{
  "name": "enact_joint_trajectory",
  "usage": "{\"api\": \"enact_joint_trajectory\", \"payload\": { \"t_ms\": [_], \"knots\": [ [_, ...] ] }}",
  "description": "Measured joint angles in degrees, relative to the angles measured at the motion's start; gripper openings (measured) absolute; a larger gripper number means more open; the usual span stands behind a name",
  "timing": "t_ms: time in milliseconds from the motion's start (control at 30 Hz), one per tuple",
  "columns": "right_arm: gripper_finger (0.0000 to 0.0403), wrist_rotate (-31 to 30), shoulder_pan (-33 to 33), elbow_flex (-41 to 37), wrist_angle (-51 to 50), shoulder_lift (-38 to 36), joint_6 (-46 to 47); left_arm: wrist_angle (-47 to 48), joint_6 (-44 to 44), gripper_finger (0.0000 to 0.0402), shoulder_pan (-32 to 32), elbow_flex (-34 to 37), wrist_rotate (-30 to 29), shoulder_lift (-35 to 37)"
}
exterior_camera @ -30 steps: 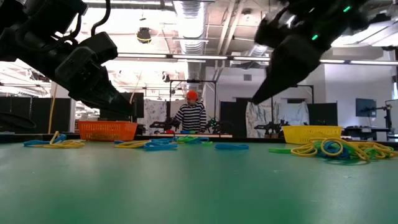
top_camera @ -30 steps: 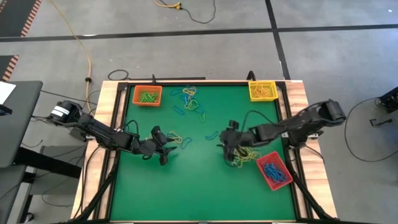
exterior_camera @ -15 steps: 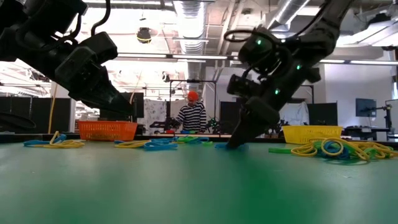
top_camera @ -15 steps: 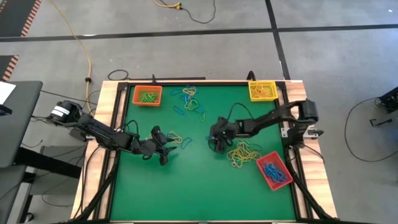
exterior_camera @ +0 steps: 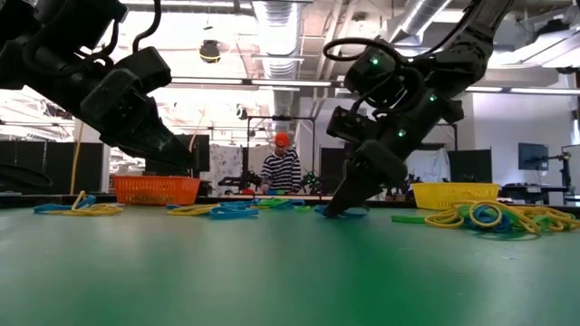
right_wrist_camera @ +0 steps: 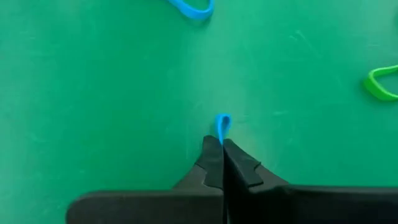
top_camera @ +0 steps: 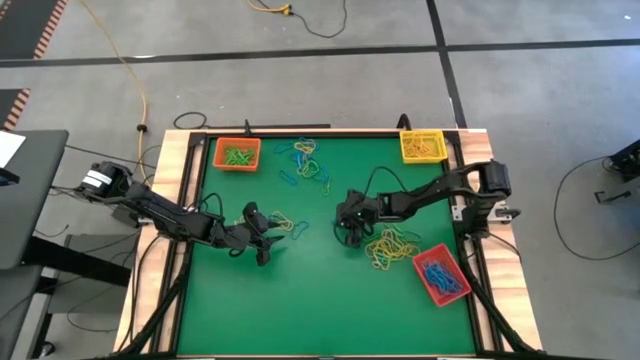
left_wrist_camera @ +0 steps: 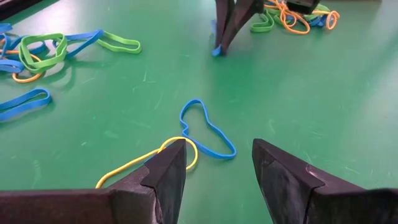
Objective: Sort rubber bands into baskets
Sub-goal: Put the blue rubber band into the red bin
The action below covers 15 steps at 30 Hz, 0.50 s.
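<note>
- At the far left corner of the green table [top_camera: 300, 300] sits the orange basket [top_camera: 237, 154] with green bands in it; nothing is near it at this moment.
- The left gripper [top_camera: 268, 240] hovers low over the mat at left of centre, its claw wide and empty; in its wrist view the fingers [left_wrist_camera: 166, 171] straddle a yellow rubber band [left_wrist_camera: 144, 160] and a blue rubber band [left_wrist_camera: 208, 132] lying just ahead. It looks to be waiting.
- Between the orange basket and the table's middle lies a loose cluster of bands [top_camera: 307, 160] in blue, green and yellow, not yet sorted.
- The right gripper [top_camera: 350, 219] is the one at work, near the table's centre: its claw is pinched tight on a small blue band [right_wrist_camera: 222, 125], whose loop pokes out past the fingertips while touching the mat.
- So the step in hand is a pick, with the grasp made but the band not lifted.
- Just beside it lies a tangled pile of mostly yellow bands [top_camera: 393, 246].
- The next move calls for a clean lift, then a carry over that pile to the red basket [top_camera: 439, 274], which holds blue bands, near the right edge.
- The yellow basket [top_camera: 422, 146] sits at the far right corner.
</note>
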<state>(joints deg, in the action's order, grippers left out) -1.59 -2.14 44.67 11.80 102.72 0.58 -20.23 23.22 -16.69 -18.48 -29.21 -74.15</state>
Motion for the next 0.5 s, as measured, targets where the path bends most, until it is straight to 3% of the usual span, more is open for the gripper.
{"api": "enact_joint_trajectory", "payload": {
  "t_ms": [233,500],
  "knots": [
    [0.0014,-1.41,3.85,-0.10,-7.30,-6.35,0.97,0.00,0.03,0.0174,0.02,0.00,0.02,0.00],
    [0.0013,-4.30,12.01,-0.07,-26.62,-19.94,9.01,-0.02,0.04,0.0174,0.02,0.00,0.02,0.00]
  ]
}}
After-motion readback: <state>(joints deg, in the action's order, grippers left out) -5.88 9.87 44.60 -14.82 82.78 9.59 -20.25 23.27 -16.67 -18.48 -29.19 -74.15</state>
